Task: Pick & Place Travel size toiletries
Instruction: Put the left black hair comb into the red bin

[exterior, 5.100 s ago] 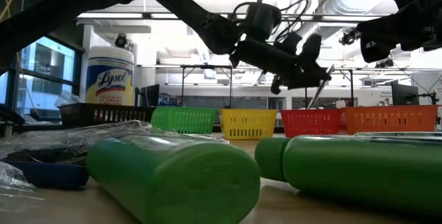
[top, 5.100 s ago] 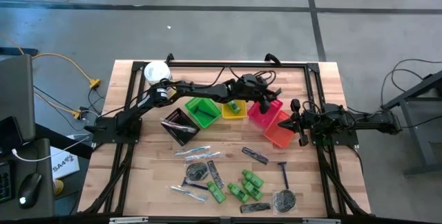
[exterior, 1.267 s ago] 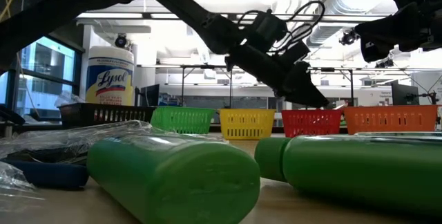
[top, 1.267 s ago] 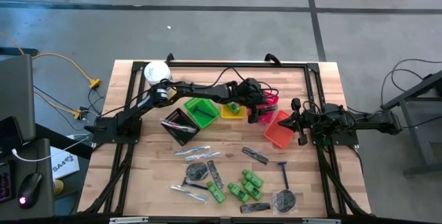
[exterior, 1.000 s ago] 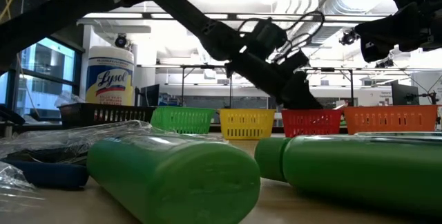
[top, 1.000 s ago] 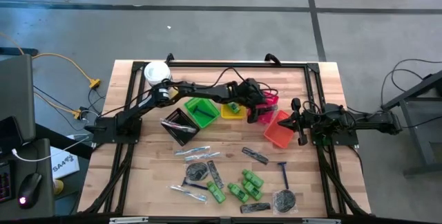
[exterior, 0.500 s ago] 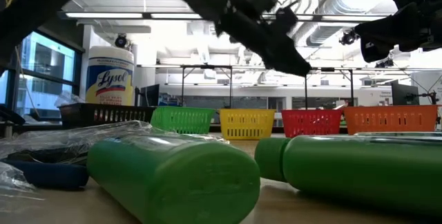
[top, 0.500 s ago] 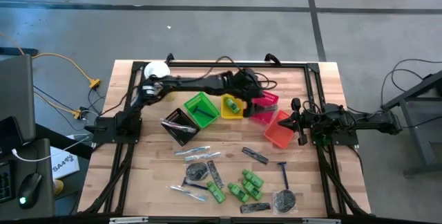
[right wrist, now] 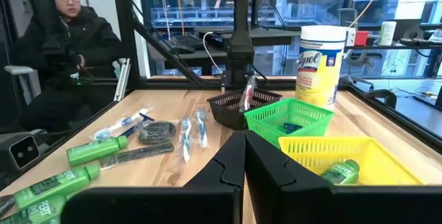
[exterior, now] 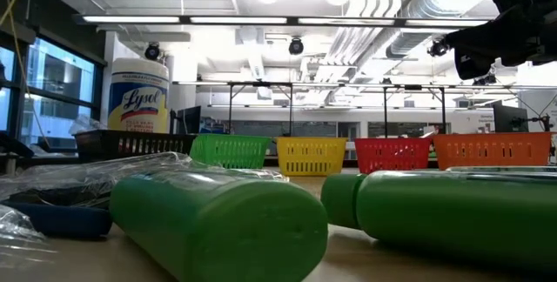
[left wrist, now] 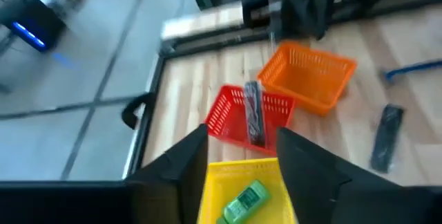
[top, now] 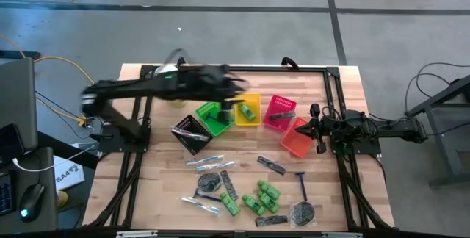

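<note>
Comb in red basket | left tool parted, empty | right tool closed

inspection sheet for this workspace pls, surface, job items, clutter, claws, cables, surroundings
surface: wooden table, black frame around it.
job's things: comb in red basket; green bottle in yellow basket; more green bottles, razor and wrapped sticks loose in front.
clutter: Lysol tub.
claws: left claw open, empty, above the baskets; right claw shut, empty, beside orange basket.
cables: yellow cable on the floor.
surroundings: seated person beyond the table.
</note>
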Tool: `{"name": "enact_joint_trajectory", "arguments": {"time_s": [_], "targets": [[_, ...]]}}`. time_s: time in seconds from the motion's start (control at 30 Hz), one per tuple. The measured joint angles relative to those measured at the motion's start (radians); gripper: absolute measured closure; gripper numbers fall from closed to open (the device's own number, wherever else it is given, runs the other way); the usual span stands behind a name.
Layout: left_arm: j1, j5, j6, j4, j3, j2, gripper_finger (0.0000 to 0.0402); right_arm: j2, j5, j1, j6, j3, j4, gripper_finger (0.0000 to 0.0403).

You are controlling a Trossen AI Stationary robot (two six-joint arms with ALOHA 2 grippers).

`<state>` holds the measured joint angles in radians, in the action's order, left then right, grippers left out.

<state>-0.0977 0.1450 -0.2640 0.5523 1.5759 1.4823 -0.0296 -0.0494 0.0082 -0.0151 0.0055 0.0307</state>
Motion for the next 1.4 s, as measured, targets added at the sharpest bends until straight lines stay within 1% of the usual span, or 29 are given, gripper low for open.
{"name": "enact_joint_trajectory", "arguments": {"time_s": [0.17, 0.27, 0.3, 0.33, 0.37, 0.47, 0.5, 0.53, 0.6, 0.77, 0.93, 1.03, 1.13, 1.33, 1.4], "targets": [[0.008, 0.019, 0.079, -0.105, -0.336, -0.313, 0.033, 0.0, 0.0, 0.0, -0.006, 0.0, 0.0, 0.0401], [0.007, 0.031, 0.108, -0.23, -0.556, -0.527, 0.0383, 0.0, 0.0, 0.0, -0.014, 0.0, 0.0, 0.0401], [0.007, 0.029, 0.112, -0.27, -0.624, -0.596, 0.0392, 0.0, 0.0, 0.0, -0.015, 0.0, 0.0, 0.0401], [0.006, 0.02, 0.108, -0.299, -0.69, -0.667, 0.0394, 0.0, 0.0, 0.0, -0.015, 0.0, 0.0, 0.0401], [0.006, -0.011, 0.085, -0.321, -0.749, -0.73, 0.0394, 0.0, 0.0, 0.0, -0.015, 0.0, 0.001, 0.0401], [0.006, -0.18, 0.01, -0.339, -0.895, -0.904, 0.0399, 0.0, -0.001, 0.0, -0.018, 0.0, 0.001, 0.0401], [0.006, -0.222, 0.0, -0.356, -0.935, -0.95, 0.04, 0.0, -0.001, 0.0, -0.021, 0.0, 0.002, 0.0401], [0.007, -0.245, -0.001, -0.375, -0.973, -0.993, 0.04, 0.0, -0.001, 0.0, -0.027, 0.0, 0.002, 0.0401], [0.006, -0.247, 0.006, -0.384, -1.028, -1.068, 0.0401, 0.0, 0.0, 0.0, -0.041, 0.0, 0.002, 0.0401], [0.006, -0.248, 0.033, -0.385, -1.132, -1.225, 0.0401, 0.0, 0.005, 0.0, -0.068, 0.0, 0.002, 0.0401], [0.006, -0.246, 0.071, -0.385, -1.223, -1.341, 0.0401, -0.002, 0.042, 0.0, -0.068, 0.0, -0.001, 0.0401], [0.006, -0.244, 0.086, -0.389, -1.279, -1.39, 0.0401, -0.002, 0.048, 0.0, -0.067, 0.0, 0.0, 0.0401], [0.006, -0.244, 0.095, -0.43, -1.339, -1.429, 0.0401, -0.002, 0.06, 0.0, -0.068, 0.0, 0.001, 0.0401], [0.006, -0.241, 0.096, -0.46, -1.419, -1.477, 0.0401, -0.01, 0.12, 0.0, -0.072, 0.0, 0.005, 0.0401], [0.006, -0.241, 0.099, -0.463, -1.43, -1.476, 0.0401, -0.017, 0.153, -0.001, -0.119, 0.0, 0.012, 0.0401]]}}
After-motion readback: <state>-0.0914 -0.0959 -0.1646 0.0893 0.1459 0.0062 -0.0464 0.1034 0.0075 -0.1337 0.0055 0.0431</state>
